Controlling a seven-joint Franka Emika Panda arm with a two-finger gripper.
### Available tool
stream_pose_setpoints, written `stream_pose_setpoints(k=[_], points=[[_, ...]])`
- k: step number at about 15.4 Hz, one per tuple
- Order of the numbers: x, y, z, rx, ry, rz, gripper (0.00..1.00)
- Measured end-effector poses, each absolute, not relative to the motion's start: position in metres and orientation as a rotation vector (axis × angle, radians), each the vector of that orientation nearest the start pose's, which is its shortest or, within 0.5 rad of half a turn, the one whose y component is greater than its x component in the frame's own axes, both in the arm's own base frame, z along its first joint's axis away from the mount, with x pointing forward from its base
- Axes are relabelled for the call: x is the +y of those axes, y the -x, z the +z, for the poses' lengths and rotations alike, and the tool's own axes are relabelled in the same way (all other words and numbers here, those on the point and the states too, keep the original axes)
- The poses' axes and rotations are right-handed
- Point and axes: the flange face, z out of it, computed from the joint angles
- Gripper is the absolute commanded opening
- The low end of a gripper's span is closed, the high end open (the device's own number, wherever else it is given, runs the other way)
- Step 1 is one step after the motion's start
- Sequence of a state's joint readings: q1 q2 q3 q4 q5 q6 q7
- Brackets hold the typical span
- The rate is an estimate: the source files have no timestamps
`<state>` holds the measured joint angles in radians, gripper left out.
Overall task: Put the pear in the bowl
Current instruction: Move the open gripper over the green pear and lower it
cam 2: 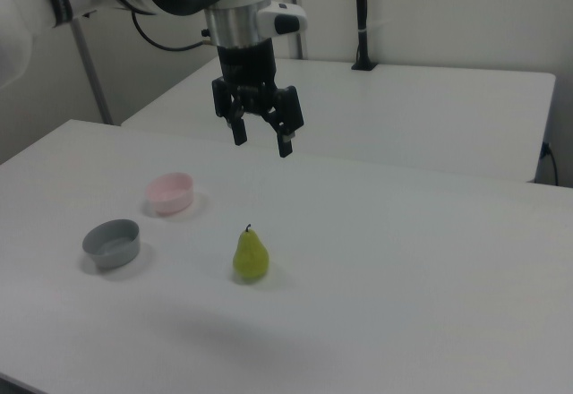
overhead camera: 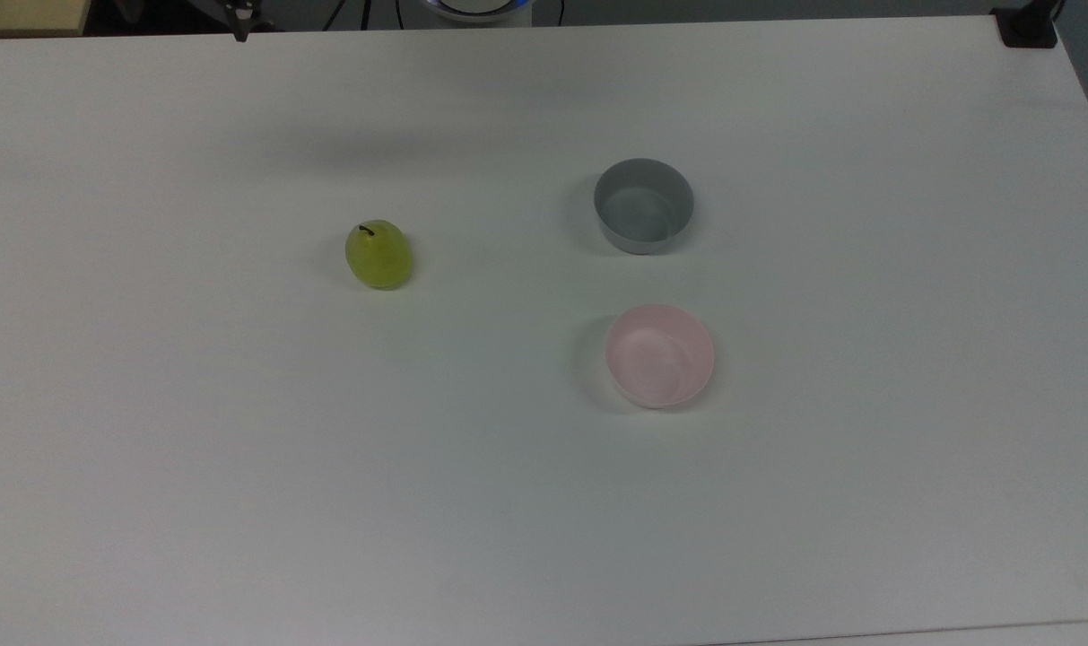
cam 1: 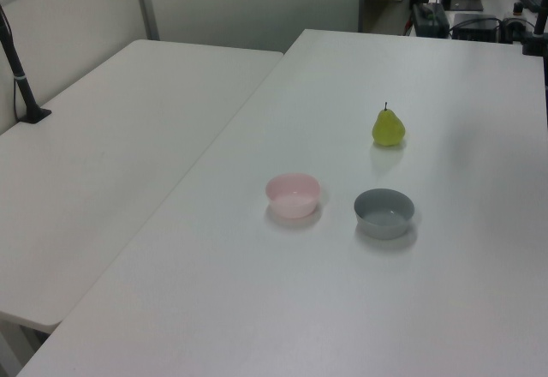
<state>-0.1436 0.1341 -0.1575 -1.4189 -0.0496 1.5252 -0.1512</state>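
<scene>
The pear [cam 2: 251,256] stands upright on the counter [cam 2: 403,260], stem up, well apart from the bowl [cam 2: 170,192]; the gripper [cam 2: 261,139] hangs spread and empty above it, needing a descent

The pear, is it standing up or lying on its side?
Standing up: the pear rests on its wide base on the table, stem pointing straight up.

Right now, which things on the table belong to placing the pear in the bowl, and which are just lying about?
Part of the job:
- pear, upright on the white table
- pink bowl, empty
- gripper, open, above the table, holding nothing

Lying about:
- grey bowl, empty, beside the pink bowl
</scene>
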Motion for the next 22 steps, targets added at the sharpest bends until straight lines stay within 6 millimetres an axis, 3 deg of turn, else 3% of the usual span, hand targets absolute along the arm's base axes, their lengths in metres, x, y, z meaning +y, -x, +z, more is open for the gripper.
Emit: stream_pose_setpoints(k=[6,13,15,19,22], points=[[-0.173,-0.568,0.612,0.222,3.256,0.102,1.0],[-0.127,-0.577,0.617,0.08,3.324,0.105,1.0],[-0.106,-0.578,0.609,0.022,3.311,0.183,1.0],[-0.044,-0.588,0.576,-0.118,3.292,0.327,1.0],[-0.024,-0.594,0.561,-0.112,3.278,0.356,1.0]])
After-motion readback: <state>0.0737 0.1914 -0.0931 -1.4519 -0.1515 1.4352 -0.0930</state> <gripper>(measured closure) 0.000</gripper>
